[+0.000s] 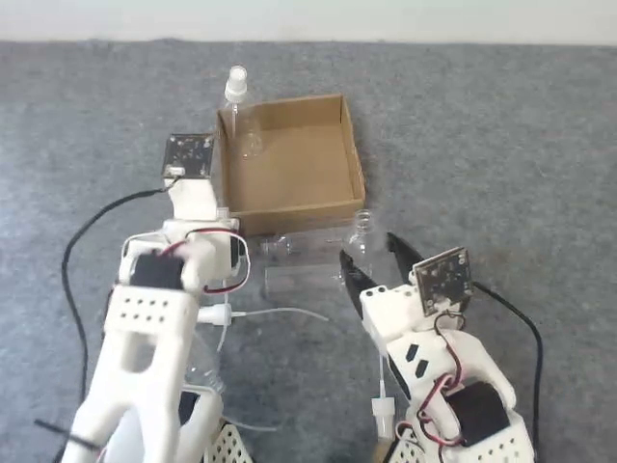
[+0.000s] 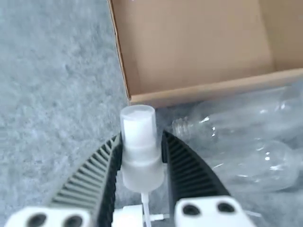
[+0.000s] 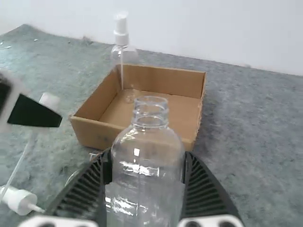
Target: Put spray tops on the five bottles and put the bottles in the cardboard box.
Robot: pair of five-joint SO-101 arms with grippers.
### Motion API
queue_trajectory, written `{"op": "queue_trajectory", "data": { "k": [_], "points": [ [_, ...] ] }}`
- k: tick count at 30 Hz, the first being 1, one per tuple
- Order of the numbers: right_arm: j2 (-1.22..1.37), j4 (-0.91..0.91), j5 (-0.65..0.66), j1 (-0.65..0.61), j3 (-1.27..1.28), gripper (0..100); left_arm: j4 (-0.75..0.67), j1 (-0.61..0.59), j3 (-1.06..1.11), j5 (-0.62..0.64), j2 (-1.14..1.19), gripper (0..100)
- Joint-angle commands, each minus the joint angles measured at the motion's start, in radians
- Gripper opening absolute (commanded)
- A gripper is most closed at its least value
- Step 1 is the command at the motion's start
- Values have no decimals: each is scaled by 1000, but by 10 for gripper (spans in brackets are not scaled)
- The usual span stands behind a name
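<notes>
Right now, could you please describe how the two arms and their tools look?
The left arm and right arm are white plastic with black motors, red and black wires and a small square circuit board at the wrist. The left tool and right tool are black, with ribbed inner faces.

One cardboard box, five clear bottles (two upright, three lying flat), five spray tops, two arms.

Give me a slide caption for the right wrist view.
Right gripper holds an uncapped clear bottle upright before the cardboard box, where one spray-topped bottle stands.
</notes>
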Motion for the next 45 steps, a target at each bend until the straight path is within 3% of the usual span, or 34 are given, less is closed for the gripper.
{"op": "queue_trajectory", "data": {
  "k": [1,21,26,37,45],
  "points": [
    [-18,-33,15,-24,-11,8,-29,-5,8,5,-183,37],
    [-18,-33,14,-25,-9,9,-149,6,110,11,-660,36],
    [-18,-33,14,-25,-9,9,-164,8,104,83,-738,36],
    [-18,-33,14,-25,-9,9,-365,97,87,106,-755,10],
    [-18,-35,14,-33,-11,9,-385,98,-50,210,-755,10]
  ]
}}
